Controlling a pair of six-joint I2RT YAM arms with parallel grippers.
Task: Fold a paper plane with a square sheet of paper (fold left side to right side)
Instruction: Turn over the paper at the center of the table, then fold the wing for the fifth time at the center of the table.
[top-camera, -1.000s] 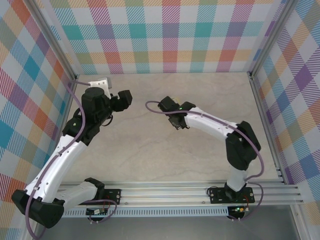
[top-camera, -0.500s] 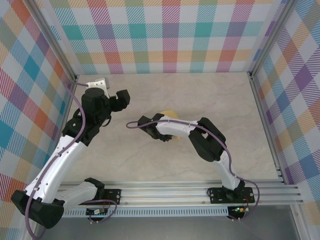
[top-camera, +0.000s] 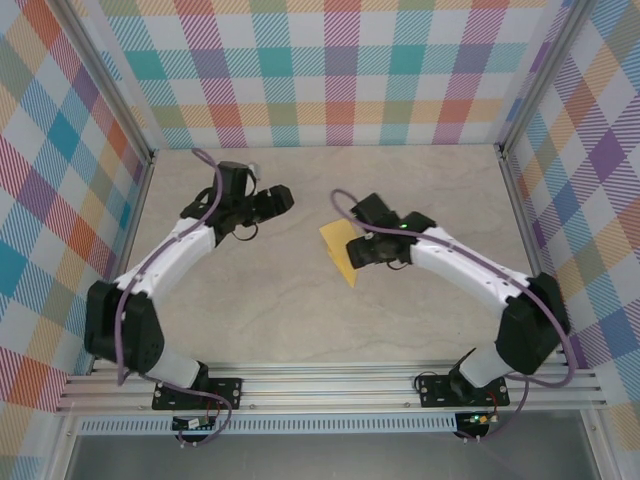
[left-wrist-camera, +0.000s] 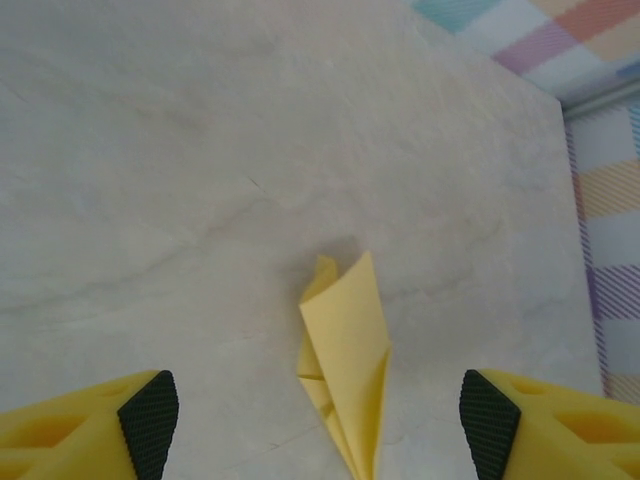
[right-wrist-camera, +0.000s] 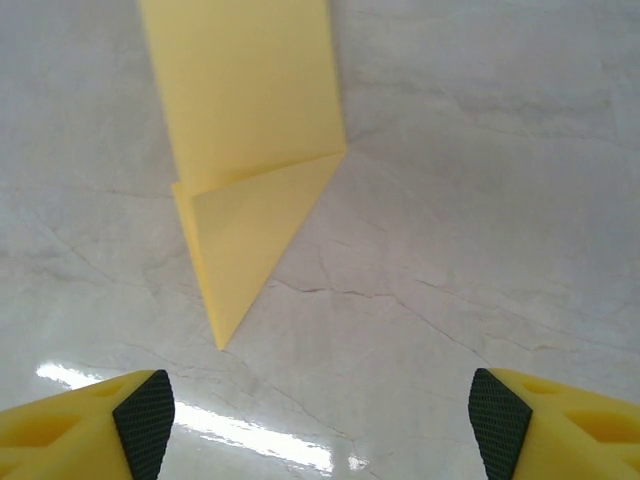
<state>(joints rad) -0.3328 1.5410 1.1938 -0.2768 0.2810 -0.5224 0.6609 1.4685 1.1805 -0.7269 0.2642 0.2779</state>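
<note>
Yellow paper plane (top-camera: 339, 249) on marbled table (top-camera: 250, 300) between open left hand (top-camera: 283, 197) and open right hand (right-wrist-camera: 320, 410)

Wears white shells over black joints on left arm (top-camera: 165, 260) and right arm (top-camera: 465, 268). Trails a purple cable (top-camera: 334, 200) along each. Ends in yellow wedge fingers (left-wrist-camera: 70, 425) on left gripper (left-wrist-camera: 320, 420) and right gripper (right-wrist-camera: 320, 425), faced with black textured pads (right-wrist-camera: 140, 420). Stands on black bases (top-camera: 455, 390).

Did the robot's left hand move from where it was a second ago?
Yes. In the top view the left gripper has slid right, away from the left wall, toward the yellow paper.
</note>
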